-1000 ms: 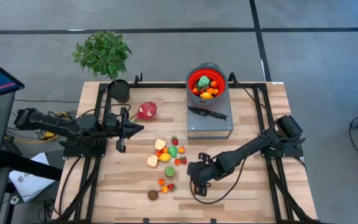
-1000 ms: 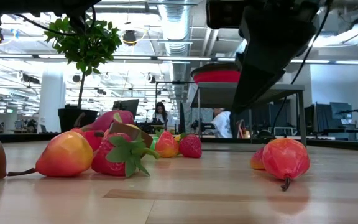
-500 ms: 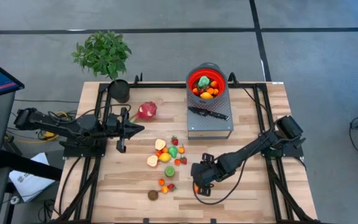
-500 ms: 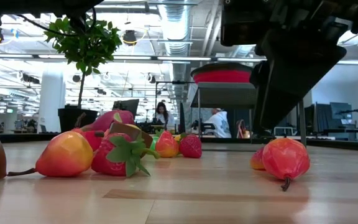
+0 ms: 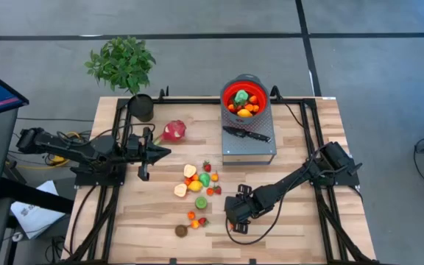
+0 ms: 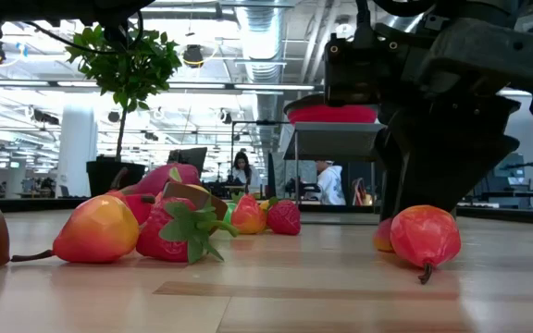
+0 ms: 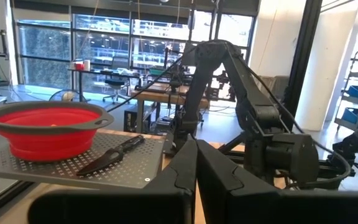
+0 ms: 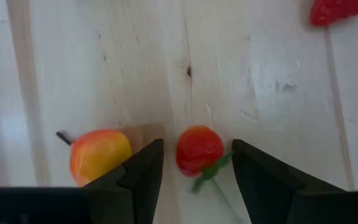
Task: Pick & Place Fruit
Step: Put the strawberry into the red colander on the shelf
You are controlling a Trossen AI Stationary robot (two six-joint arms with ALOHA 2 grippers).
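The left claw (image 5: 144, 174) has not shifted over the last second: it still rests pressed shut and empty at the left side of the surface (image 5: 293, 147), just beside the pink-red dragon fruit (image 5: 173, 131). Right of it, the loose fruit (image 5: 197, 180) lies where it lay, a scatter running down the middle to the brown one (image 5: 181, 230) near the front edge. Farther back the red bowl (image 5: 243, 98) already holds several pieces on its grey platform (image 5: 250, 147), with the knife (image 5: 246, 134) beside it.

The change is on the right. The right claw (image 5: 234, 218) has drawn in toward the front of the scatter and dropped lower, and in the low view its dark bulk now stands directly behind the red-orange fruit (image 6: 425, 236). The right wrist view shows its fingers (image 8: 143, 168) parted with a small red fruit (image 8: 199, 150) between them, not yet gripped, and an orange-yellow one (image 8: 100, 155) just outside one finger. I judge the next grasp is close.
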